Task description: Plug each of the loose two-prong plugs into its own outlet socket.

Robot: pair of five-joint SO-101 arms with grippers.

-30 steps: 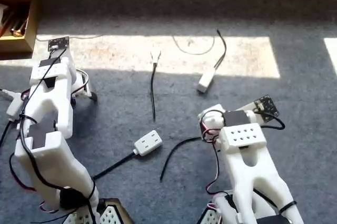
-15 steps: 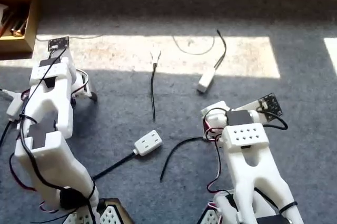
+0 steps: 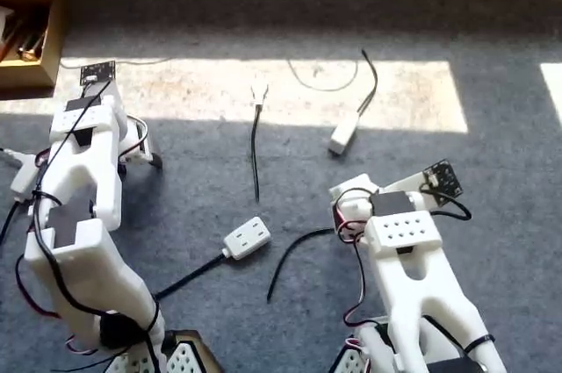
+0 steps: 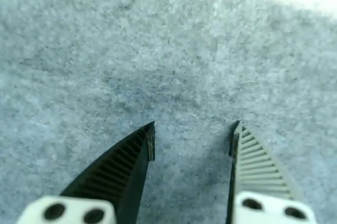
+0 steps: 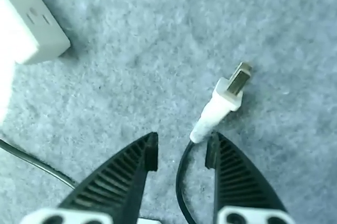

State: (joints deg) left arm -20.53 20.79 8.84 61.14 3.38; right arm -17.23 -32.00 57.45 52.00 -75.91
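**Q:** State of the left claw?

**A:** Left claw (image 4: 193, 135): jaws apart, nothing between them, bare carpet (image 4: 158, 50) underneath. In the high view the left arm (image 3: 79, 189) stands at the left side of the scene, near a wooden box (image 3: 26, 35) in the far-left corner.

**Q:** State of the right claw?

**A:** Right claw (image 5: 181, 147): jaws apart, not clamped on anything. The rear end of plug A (image 5: 224, 100) lies on the carpet between the fingertips, close to one finger. Whether it touches that finger cannot be told. The prongs point away from the claw, and the black cord (image 5: 181, 182) curves back beneath it. A white outlet face (image 5: 26, 29) lies near this plug but apart from it — which of the two outlets it is cannot be told.

**Q:** Location of the other task items?

**A:** High view:
- Plug B (image 3: 259, 92) lies far centre in the sunlit strip, with its cord running toward the near side.
- Outlet A (image 3: 344, 136) lies to the right of plug B, at the near edge of the strip and just beyond the right arm (image 3: 408, 259).
- Outlet B (image 3: 247, 237) lies near centre, between the two arms, with its cord leading near-left.
- Plug B is well apart from both outlets.
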